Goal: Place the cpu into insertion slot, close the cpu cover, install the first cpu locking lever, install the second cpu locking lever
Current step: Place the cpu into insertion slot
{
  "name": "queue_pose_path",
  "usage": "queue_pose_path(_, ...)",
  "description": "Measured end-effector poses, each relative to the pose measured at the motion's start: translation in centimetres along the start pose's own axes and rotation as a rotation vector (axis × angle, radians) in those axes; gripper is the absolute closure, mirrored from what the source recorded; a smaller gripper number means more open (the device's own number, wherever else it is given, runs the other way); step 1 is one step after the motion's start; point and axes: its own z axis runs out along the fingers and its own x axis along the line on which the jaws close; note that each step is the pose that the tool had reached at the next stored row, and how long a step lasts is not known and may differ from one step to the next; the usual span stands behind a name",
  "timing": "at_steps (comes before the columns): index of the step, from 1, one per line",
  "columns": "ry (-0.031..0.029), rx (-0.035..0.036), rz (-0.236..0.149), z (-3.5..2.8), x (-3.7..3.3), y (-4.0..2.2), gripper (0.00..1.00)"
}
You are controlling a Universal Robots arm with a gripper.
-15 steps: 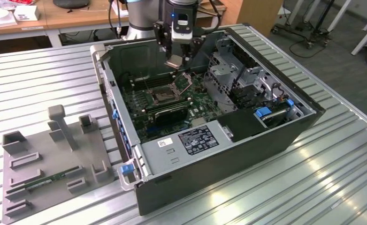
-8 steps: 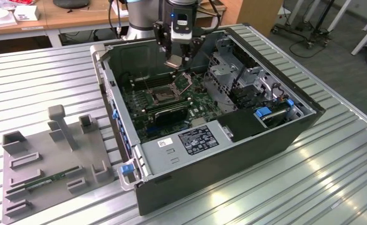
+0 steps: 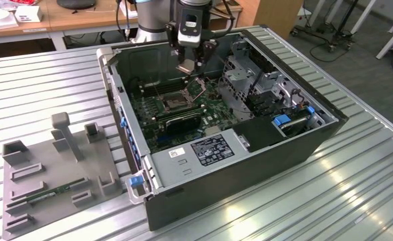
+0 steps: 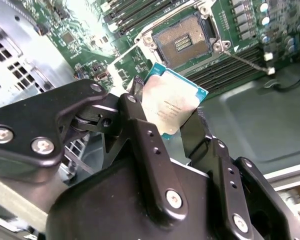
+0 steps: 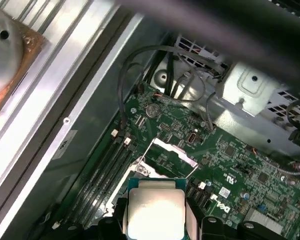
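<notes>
The cpu (image 4: pixel 173 106) is gripped by its edges in the gripper (image 4: pixel 166 116), which is clenched on it. It hangs inside the open computer case (image 3: pixel 304 145), over the insertion slot (image 4: pixel 182 42) and clear of it. The edge hold, I'd guess, leaves its underside free for seating. The slot sits uncovered and empty in the motherboard (image 4: pixel 85 55). Outside, a grey fixture (image 3: pixel 42 165) carries a memory stick (image 3: pixel 49 193).
</notes>
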Motion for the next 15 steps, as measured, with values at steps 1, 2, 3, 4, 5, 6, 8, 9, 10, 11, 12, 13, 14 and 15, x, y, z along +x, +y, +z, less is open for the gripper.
queue_pose_path(1,-0.0016,-0.0003,0.018,0.01,0.00,0.00,0.45)
queue_pose_path(2,-0.0033,-0.0006,0.037,0.02,0.00,0.00,0.45)
queue_pose_path(3,-0.0049,-0.0010,0.055,0.03,0.00,0.00,0.45)
queue_pose_path(4,-0.0064,-0.0014,0.073,0.05,0.00,-0.01,0.45)
queue_pose_path(5,-0.0080,-0.0017,0.091,0.06,0.00,-0.01,0.45)
queue_pose_path(6,-0.0095,-0.0020,0.109,0.07,0.00,-0.01,0.45)
queue_pose_path(8,-0.0121,-0.0025,0.139,0.07,0.00,-0.01,0.45)
queue_pose_path(9,-0.0123,-0.0024,0.140,0.07,-0.01,-0.01,0.45)
queue_pose_path(10,-0.0123,-0.0025,0.140,0.08,0.00,-0.01,0.45)
queue_pose_path(11,-0.0123,-0.0026,0.141,0.08,0.00,-0.01,0.45)
queue_pose_path(12,-0.0123,-0.0027,0.141,0.08,0.00,-0.01,0.45)
queue_pose_path(13,-0.0123,-0.0026,0.141,0.08,0.00,-0.01,0.45)
queue_pose_path(14,-0.0123,-0.0026,0.141,0.08,0.00,-0.01,0.45)
queue_pose_path(15,-0.0124,-0.0026,0.141,0.08,0.00,-0.01,0.45)
